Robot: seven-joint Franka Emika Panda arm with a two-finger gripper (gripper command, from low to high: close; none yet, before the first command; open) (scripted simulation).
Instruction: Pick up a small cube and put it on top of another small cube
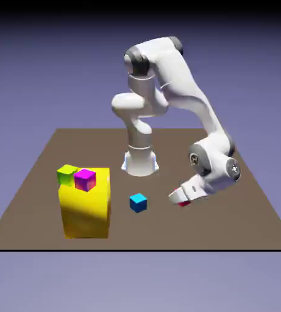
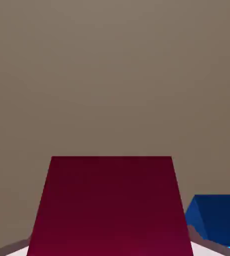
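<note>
Brown worktop (image 1: 167, 234) spreads bare between the blue cube (image 1: 138, 203) and its near edge; the pincer (image 1: 177, 198) is clamped on the crimson cube (image 1: 184, 203), toward the exterior view's right

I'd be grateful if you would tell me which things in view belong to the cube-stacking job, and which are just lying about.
In the job:
- crimson cube, between the gripper's fingers
- blue cube, probably the base

Probably just lying about:
- yellow block
- green cube
- magenta cube
</note>
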